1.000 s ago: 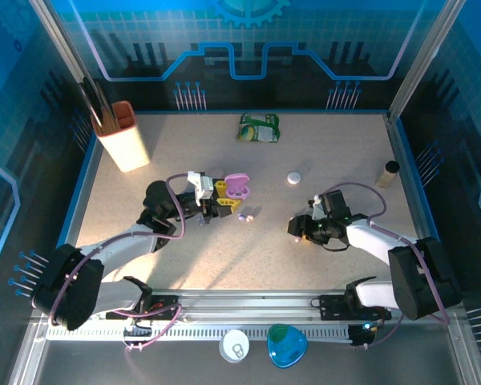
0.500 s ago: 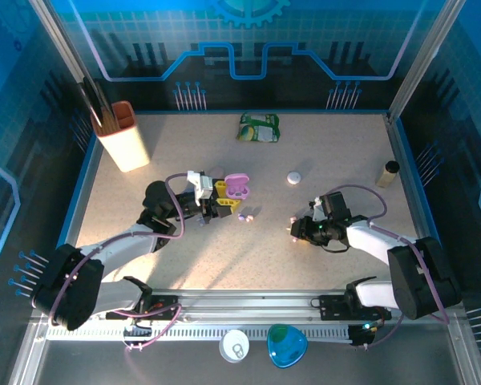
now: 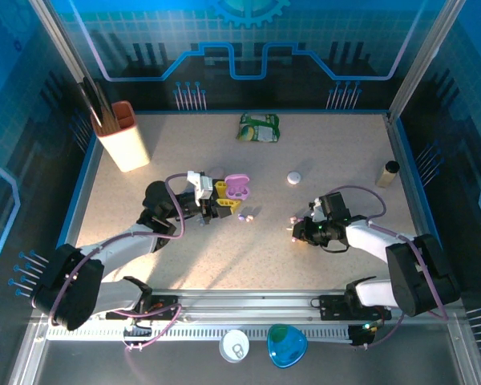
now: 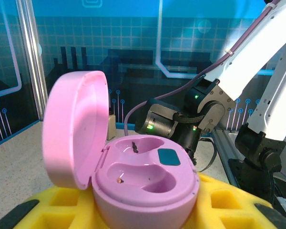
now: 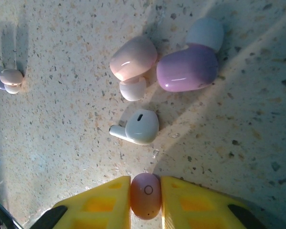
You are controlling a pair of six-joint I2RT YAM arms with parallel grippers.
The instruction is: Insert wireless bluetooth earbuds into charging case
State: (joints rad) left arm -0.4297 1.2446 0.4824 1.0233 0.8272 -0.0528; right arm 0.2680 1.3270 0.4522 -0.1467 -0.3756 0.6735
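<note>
Presently: right end effector (image 5: pixel 145 187) is pinching a tiny pinkish-orange earbud (image 5: pixel 145 198) at its fingertips, down at the speckled surface (image 5: pixel 62 143). Left end effector (image 4: pixel 143 207) is clamping the open lilac-pink charging case (image 4: pixel 148 176). Risk: the smooth bud may be slipping or twisting on lift.

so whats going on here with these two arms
The left gripper holds a pink charging case, open and empty. The right gripper is pinched on a pinkish earbud down at the table, with a few more loose earbuds lying just ahead of it. No bud has gone into the case yet.
</note>
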